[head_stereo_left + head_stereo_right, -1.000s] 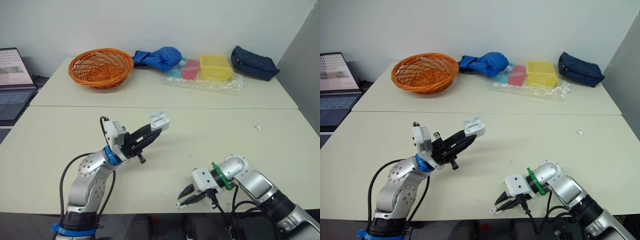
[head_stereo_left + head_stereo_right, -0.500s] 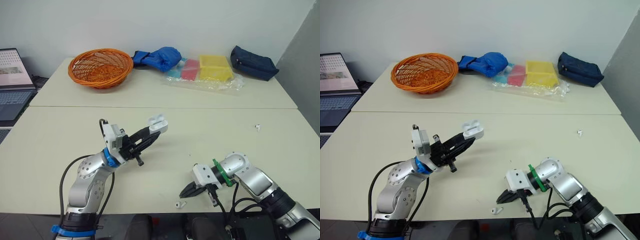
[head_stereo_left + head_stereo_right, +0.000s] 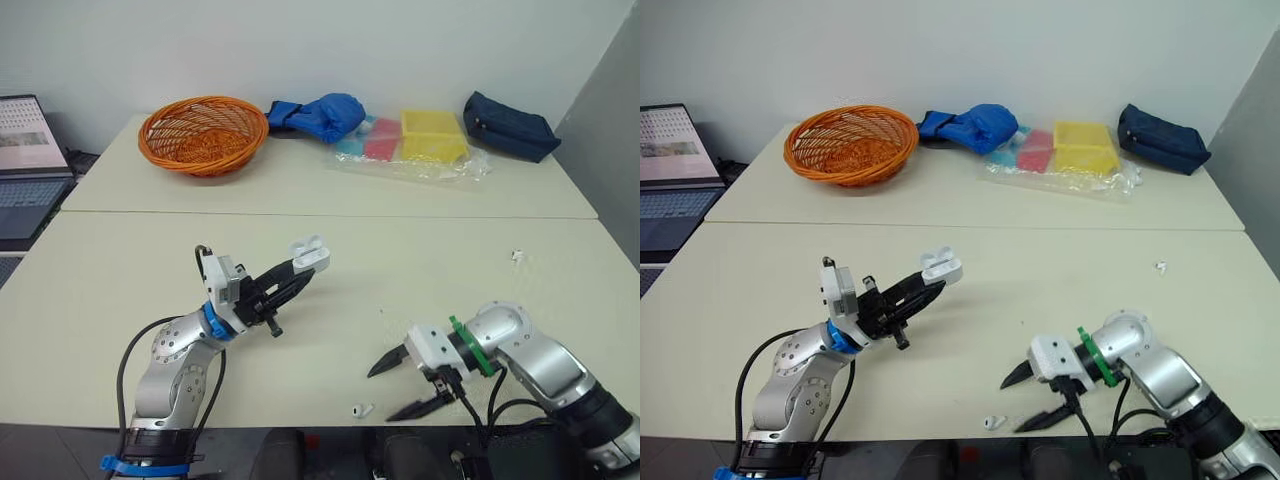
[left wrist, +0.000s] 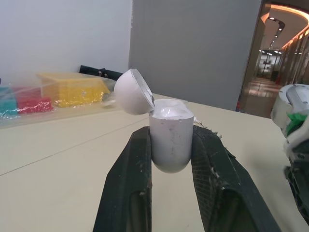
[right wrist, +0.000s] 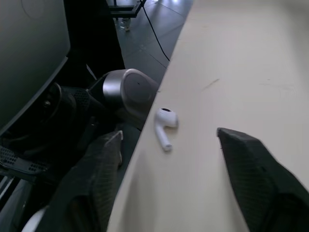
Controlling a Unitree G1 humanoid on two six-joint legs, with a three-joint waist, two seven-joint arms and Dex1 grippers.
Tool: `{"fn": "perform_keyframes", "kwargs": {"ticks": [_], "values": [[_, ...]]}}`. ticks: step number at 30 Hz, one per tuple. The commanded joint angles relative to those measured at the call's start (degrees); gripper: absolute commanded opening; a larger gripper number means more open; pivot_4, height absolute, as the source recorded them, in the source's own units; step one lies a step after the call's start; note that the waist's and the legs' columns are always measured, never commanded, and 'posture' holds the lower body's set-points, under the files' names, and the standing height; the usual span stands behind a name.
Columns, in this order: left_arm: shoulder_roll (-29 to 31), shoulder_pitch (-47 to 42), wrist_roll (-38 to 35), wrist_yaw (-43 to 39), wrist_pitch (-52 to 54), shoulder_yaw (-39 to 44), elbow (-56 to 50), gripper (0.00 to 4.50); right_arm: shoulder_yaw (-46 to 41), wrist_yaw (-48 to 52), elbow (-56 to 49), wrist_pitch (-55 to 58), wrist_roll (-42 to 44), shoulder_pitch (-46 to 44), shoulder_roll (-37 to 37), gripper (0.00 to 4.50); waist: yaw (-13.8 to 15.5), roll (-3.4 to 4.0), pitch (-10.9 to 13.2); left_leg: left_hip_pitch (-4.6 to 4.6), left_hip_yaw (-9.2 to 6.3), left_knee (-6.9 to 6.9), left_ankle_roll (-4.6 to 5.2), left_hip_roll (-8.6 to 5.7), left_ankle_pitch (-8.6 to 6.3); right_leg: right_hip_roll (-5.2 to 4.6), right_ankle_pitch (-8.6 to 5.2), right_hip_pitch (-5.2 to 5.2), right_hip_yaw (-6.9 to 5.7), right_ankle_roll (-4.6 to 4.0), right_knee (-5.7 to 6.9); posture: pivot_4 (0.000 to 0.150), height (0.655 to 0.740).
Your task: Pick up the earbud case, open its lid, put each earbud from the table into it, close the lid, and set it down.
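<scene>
Beige table [image 3: 100,260]; earbud [image 3: 358,409]; orange basket [image 3: 203,133]

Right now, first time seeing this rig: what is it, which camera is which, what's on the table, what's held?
A humanoid robot with two arms, each ending in a two-finger gripper. The two wide pictures come from its head, looking down; the two close ones from its wrists. The left gripper is shut on a white earbud case, lid open, raised above the table. The right gripper is open near one earbud at the table's near edge. A second earbud lies far right. At the back: an orange basket.
</scene>
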Motion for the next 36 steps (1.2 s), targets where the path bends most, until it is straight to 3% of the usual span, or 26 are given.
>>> {"fn": "perform_keyframes", "kwargs": {"ticks": [1, 15, 19, 27, 28, 33, 36], "values": [[0.0, -1.16, -0.59, 0.23, -0.16, -0.13, -2.23, 0.76, 1.08, -3.14, -1.17, -1.34, -1.42, -0.32, 2.92, 4.46, -0.23, 0.0, 0.0, 0.02, 0.01, 0.01, 0.0, 0.01, 0.0, 0.0, 0.01, 0.0, 0.01, 0.0, 0.02, 0.15, 0.74], [0.35, -1.04, -0.79, 1.44, 1.46, -0.03, -4.5, 0.76, 4.74, -5.79, 5.74, -4.92, -5.92, -1.25, 7.84, 4.46, -0.1, 0.0, 0.0, 0.01, -0.02, 0.0, 0.0, 0.0, 0.0, 0.01, 0.02, 0.0, -0.02, -0.02, 0.02, 0.15, 0.74], [0.12, -1.07, -0.7, 1.86, 1.56, -0.14, -4.83, 0.76, 4.26, -5.6, 6.84, -5.15, -6.05, -1.64, 8.0, 3.58, -0.1, 0.0, 0.0, 0.02, 0.01, 0.01, 0.0, 0.0, 0.0, 0.02, 0.02, 0.0, 0.0, -0.02, 0.02, 0.15, 0.74], [0.01, -0.96, -0.62, 2.17, 1.72, -0.21, -5.15, 0.76, 4.1, -4.66, 8.21, -6.55, -6.21, -2.19, 7.39, 0.58, -0.1, 0.0, 0.0, 0.01, 0.0, 0.0, 0.0, 0.0, 0.0, 0.02, 0.02, 0.0, -0.01, -0.02, 0.01, 0.15, 0.74], [-0.02, -0.99, -0.59, 2.23, 1.69, -0.23, -5.11, 0.76, 4.02, -4.44, 8.34, -6.75, -6.17, -2.26, 7.18, 0.4, -0.1, 0.0, 0.0, 0.01, 0.0, 0.0, 0.0, 0.0, 0.0, 0.02, 0.02, 0.0, -0.01, -0.02, 0.01, 0.15, 0.74], [-0.15, -1.0, -0.57, 2.39, 1.58, -0.33, -5.12, 0.76, 2.63, -4.38, 8.05, -6.68, -5.39, -2.2, 5.93, 0.41, -0.1, 0.0, 0.0, 0.01, 0.01, 0.01, 0.0, -0.01, 0.0, 0.01, 0.02, 0.01, 0.0, -0.02, 0.01, 0.15, 0.74], [-0.41, -0.95, -0.48, 2.48, 1.29, -0.33, -4.92, 0.76, -5.92, -6.78, 3.12, -2.04, -1.74, -0.31, 0.5, 0.41, -0.06, 0.01, 0.0, 0.0, 0.01, 0.01, 0.0, -0.01, 0.0, -0.02, 0.02, 0.0, 0.01, -0.02, 0.01, 0.15, 0.74]]}}
